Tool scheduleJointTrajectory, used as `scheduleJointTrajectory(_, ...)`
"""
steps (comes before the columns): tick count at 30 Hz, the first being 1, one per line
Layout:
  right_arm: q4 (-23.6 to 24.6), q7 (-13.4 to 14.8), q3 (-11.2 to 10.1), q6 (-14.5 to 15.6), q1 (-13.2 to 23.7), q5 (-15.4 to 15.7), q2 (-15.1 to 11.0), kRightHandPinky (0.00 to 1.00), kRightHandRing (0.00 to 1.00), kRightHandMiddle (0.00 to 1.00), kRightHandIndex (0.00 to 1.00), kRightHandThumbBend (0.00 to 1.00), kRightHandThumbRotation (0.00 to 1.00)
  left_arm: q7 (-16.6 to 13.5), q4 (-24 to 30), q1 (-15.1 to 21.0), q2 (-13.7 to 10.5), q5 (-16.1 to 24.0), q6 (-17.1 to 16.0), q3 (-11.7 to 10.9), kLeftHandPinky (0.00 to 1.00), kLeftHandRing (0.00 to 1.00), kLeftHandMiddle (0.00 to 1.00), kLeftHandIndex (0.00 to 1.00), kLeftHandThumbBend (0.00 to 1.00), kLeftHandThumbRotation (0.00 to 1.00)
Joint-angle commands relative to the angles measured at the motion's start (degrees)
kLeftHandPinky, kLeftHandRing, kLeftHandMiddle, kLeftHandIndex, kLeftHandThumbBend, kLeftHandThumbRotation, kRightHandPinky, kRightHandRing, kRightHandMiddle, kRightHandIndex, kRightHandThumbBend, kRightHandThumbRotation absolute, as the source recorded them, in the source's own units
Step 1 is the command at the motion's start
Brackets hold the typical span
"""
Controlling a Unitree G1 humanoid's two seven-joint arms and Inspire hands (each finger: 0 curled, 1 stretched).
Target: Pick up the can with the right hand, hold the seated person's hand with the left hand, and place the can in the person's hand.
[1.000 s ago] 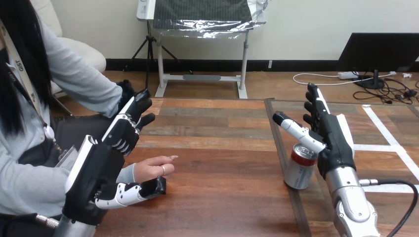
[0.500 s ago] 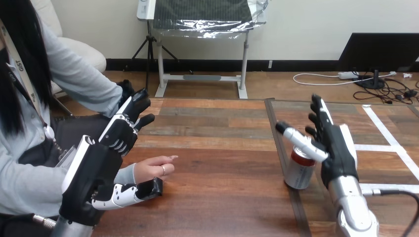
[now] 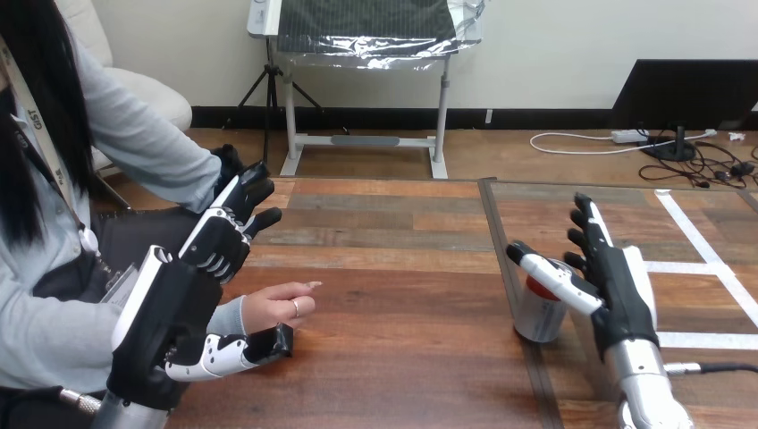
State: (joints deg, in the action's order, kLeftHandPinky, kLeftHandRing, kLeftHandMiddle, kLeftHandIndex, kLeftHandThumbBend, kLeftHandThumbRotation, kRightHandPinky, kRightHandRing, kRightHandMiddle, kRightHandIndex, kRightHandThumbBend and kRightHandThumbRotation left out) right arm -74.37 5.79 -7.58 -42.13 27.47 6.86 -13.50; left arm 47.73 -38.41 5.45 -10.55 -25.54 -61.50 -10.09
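**Can** [image 3: 539,313]: stands upright on the wooden table [image 3: 393,295], right of the middle and on a dark seam that runs away from the robot. Its long axis is vertical, top end up. It has a silver body and a red band at the top rim. No tilt is seen.

**Right hand** [image 3: 619,299]: just beside the can, on its right, palm turned toward it. The fingers [image 3: 590,228] are straight and spread, pointing up and away over the table. The thumb [image 3: 552,273] reaches left across the can's top edge. The hand is unclenched and nothing is gripped. Whether the thumb touches the can cannot be told.

**Left hand** [image 3: 174,308]: at the table's left edge, well apart from the can and back toward the camera. Its fingers [image 3: 234,214] are stretched out above, and its thumb [image 3: 228,351] lies low along the near side of the person's hand. It is spread wide, not closed on anything.

**Person's hand** [image 3: 275,307]: lies flat on the table with fingers pointing right, between the left hand's thumb and fingers. It holds nothing.

**White tape** [image 3: 706,259]: lines on the table's right part, beyond the right hand.

**Hidden or cut off:**
- Part of the can's top is behind the thumb.
- Part of the person's forearm is behind the left hand's palm, so contact there cannot be made out.
- Both silver forearms are cut by the bottom edge.
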Motion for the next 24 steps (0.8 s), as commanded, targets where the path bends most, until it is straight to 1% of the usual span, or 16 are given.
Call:
scheduleJointTrajectory(1,1.33,0.99,0.28,-1.60,2.26,0.31,-0.64,0.91,0.97,0.98,1.00,1.00,0.49,0.13,0.69,2.13,-0.20,-1.11,0.33,-0.11,0.91,0.97,0.98,0.94,1.00,0.47)
scheduleJointTrajectory(8,1.42,1.91,0.70,-1.70,1.72,0.67,-0.52,0.91,0.96,0.98,0.99,1.00,0.49,-0.64,1.63,1.67,-0.37,-0.26,0.95,-0.01,0.91,0.97,0.99,0.94,1.00,0.48)
scheduleJointTrajectory(11,1.42,2.28,0.88,-1.66,1.53,0.79,-0.48,0.90,0.96,0.98,0.99,1.00,0.49,-0.25,1.56,1.85,-0.27,-0.66,0.86,0.01,0.91,0.97,0.99,0.94,1.00,0.49)
scheduleJointTrajectory(20,1.48,1.77,0.53,-1.99,0.85,-0.09,0.18,0.90,0.95,0.97,0.99,1.00,0.47,0.09,2.19,1.76,-0.52,-0.96,0.78,0.04,0.91,0.97,0.99,0.95,1.00,0.49)
scheduleJointTrajectory(24,1.58,1.50,0.30,-1.94,0.56,-0.58,0.63,0.90,0.94,0.97,0.99,1.00,0.45,-0.28,2.79,1.50,-0.69,-0.70,1.24,0.08,0.90,0.97,0.99,0.95,1.00,0.49)
